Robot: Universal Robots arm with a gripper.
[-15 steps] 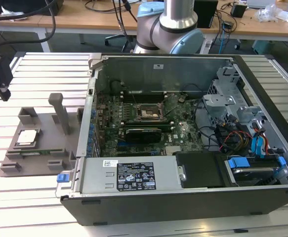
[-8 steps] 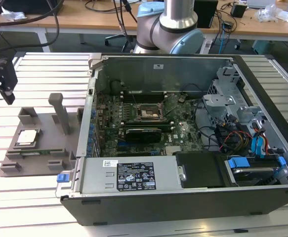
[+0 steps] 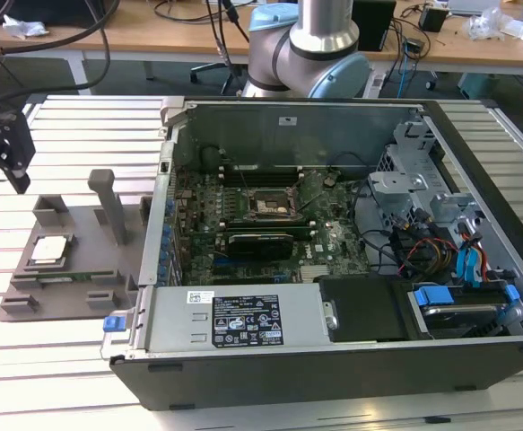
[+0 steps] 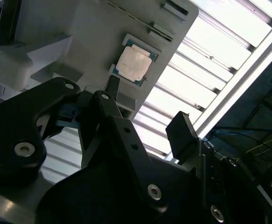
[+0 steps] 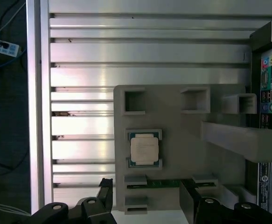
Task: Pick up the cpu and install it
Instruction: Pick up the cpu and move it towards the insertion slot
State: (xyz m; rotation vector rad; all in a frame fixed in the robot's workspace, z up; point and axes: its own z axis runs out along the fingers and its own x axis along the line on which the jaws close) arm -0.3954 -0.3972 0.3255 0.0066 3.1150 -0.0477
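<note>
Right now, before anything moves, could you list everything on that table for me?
table: one, silver slats.
computer case: one, black, open, on the table.
motherboard: one, green, inside the case.
holder block: one, grey, on the table beside the case.
cpu: one, silvery, in the holder block.
memory stick: one, green, in the holder block.
arm: one, silver and blue, behind the case.
gripper: one, black, open, empty, near the holder block.

- I see free room straight above the cpu (image 5: 143,149), which lies bare on its gray tray (image 5: 182,154).
- A tall post (image 5: 240,137) stands on the tray, on the cpu's side toward the computer case (image 3: 378,368).
- The case is open on top, with walls all around.
</note>
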